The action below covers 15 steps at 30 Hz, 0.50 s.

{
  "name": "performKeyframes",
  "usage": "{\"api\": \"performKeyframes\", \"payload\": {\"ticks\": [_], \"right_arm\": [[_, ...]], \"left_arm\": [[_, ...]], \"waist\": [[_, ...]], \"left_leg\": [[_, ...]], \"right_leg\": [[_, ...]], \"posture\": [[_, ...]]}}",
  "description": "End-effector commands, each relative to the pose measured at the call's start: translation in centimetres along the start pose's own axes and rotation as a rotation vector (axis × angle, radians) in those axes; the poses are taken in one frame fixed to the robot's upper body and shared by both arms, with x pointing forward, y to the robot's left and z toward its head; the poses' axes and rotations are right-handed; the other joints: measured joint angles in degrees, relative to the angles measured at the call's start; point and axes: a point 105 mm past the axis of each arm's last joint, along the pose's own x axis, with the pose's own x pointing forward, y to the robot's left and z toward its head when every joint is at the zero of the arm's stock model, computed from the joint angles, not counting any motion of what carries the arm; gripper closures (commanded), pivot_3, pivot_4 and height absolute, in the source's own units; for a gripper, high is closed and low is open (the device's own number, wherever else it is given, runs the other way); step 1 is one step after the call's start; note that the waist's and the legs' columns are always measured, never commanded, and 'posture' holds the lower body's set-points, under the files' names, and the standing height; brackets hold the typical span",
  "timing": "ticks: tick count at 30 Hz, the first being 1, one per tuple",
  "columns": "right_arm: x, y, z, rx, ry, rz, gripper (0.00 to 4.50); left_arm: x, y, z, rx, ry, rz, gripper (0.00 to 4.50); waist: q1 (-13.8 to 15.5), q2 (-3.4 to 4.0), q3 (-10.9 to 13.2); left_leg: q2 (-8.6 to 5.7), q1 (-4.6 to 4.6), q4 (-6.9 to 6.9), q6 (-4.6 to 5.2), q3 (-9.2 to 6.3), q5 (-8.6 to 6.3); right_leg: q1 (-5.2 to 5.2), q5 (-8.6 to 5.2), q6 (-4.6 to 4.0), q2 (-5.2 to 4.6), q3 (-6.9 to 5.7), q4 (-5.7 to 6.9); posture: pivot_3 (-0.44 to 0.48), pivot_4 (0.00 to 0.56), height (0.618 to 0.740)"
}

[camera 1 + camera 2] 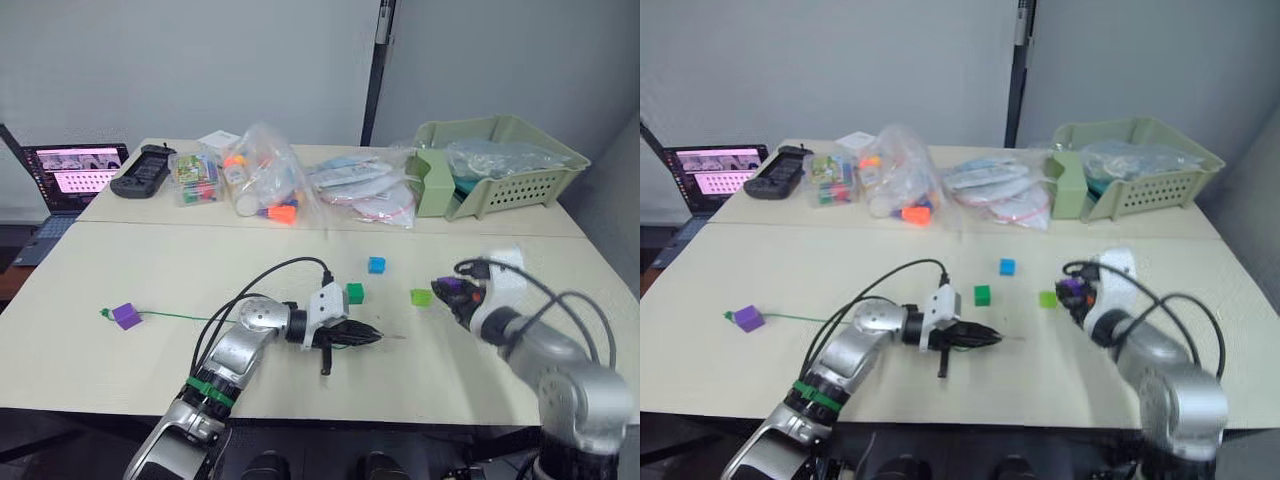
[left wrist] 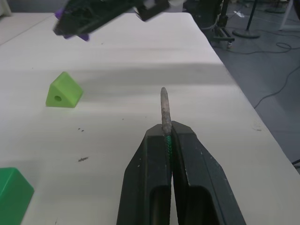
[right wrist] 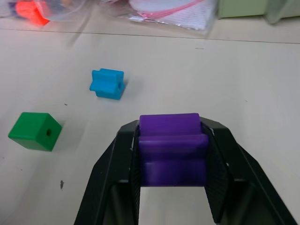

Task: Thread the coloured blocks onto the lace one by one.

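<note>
Right wrist view has the right gripper (image 3: 172, 161) clamped on a purple block (image 3: 171, 147), held between both black fingers above the table (image 3: 243, 84); a blue block (image 3: 107, 84) and a dark green block (image 3: 34, 131) lie on the tabletop beyond it. On the left wrist view, the left gripper (image 2: 168, 140) is pinched shut on the green lace (image 2: 167, 142), whose greyish stiff tip (image 2: 164, 107) sticks out past the fingertips; a lime green block (image 2: 63, 90) sits near it. From the head, the lace trails toward the robot's left to a second purple block (image 1: 126, 316) at its far end. Behind stand a laptop (image 1: 70, 176), bags of toys (image 1: 262, 172) and a green basket (image 1: 497, 165).
</note>
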Motion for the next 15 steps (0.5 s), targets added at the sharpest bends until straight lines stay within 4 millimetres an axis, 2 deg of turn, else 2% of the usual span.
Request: {"api": "performKeyframes", "payload": {"ticks": [1, 6, 12, 13, 15], "right_arm": [[-1.7, 0.9, -0.6, -0.014, -0.022, -0.053, 3.31], [-2.2, 2.1, -4.2, 0.01, 0.067, -0.081, 3.31], [-2.3, 1.8, -5.8, 0.033, 0.085, -0.106, 3.31], [-2.3, 1.6, -6.1, 0.047, 0.088, -0.113, 2.51], [-2.3, 1.5, -6.3, 0.06, 0.082, -0.12, 1.91]], "left_arm": [[0.3, 0.2, 0.9, 0.035, -0.032, -0.031, 4.5], [0.4, 0.3, 0.8, 0.042, -0.023, -0.062, 4.5], [0.2, 0.3, 0.9, 0.045, -0.026, -0.065, 4.5], [0.0, 0.2, 0.8, 0.041, -0.025, -0.062, 4.5], [-0.2, 0.2, 0.7, 0.033, -0.021, -0.055, 4.5]], "waist": [[-0.2, 0.0, 0.0], [-0.3, 0.01, 0.0], [-0.3, 0.01, 0.0], [-0.2, 0.01, 0.0], [-0.2, 0.01, 0.0]], "left_leg": [[0.0, -0.01, 0.01, 0.0, 0.03, 0.0], [0.02, 0.03, 0.11, -0.02, 0.09, 0.01], [0.03, 0.03, 0.1, -0.02, 0.11, 0.02], [0.04, 0.03, 0.09, -0.02, 0.1, 0.02], [0.03, 0.02, 0.1, -0.02, 0.09, 0.02]], "right_leg": [[-0.02, 0.0, 0.0, -0.02, 0.02, -0.01], [0.07, -0.03, 0.03, 0.0, 0.06, -0.13], [0.04, -0.03, 0.02, 0.01, 0.07, -0.12], [0.04, -0.03, 0.02, 0.01, 0.07, -0.12], [0.05, -0.04, 0.02, 0.01, 0.06, -0.13]], "posture": [[0.0, 0.15, 0.734], [0.0, 0.15, 0.734], [0.0, 0.15, 0.734], [0.0, 0.15, 0.734], [0.0, 0.15, 0.734]]}}
